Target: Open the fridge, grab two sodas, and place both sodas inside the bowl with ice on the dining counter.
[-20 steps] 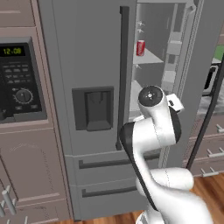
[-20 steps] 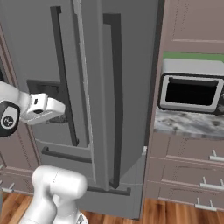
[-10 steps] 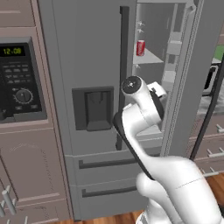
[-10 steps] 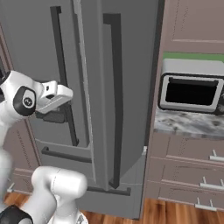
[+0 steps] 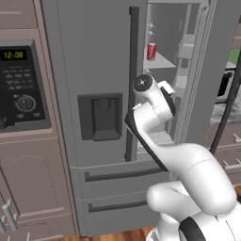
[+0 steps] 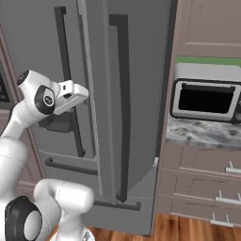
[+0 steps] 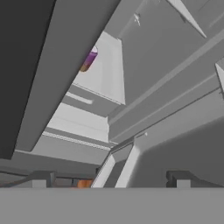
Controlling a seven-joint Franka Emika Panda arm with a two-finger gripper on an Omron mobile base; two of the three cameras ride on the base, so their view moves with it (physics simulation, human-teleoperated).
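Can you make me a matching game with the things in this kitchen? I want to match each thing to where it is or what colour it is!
Things:
1. red soda can
2. purple soda can
3. fridge right door
4. microwave clock

Matches:
A. swung open
B. green numbers
C. on a shelf inside the fridge, seen from the left base view
D. peeking past the door edge in the hand view

Pairs: 1-C, 2-D, 3-A, 4-B

My arm was glossy white, built of rounded, bulbous links. Dark bands marked its joints, and a round dark cap with a small light centre closed the wrist joint. The hand block was white and boxy. Two small dark finger tips showed.
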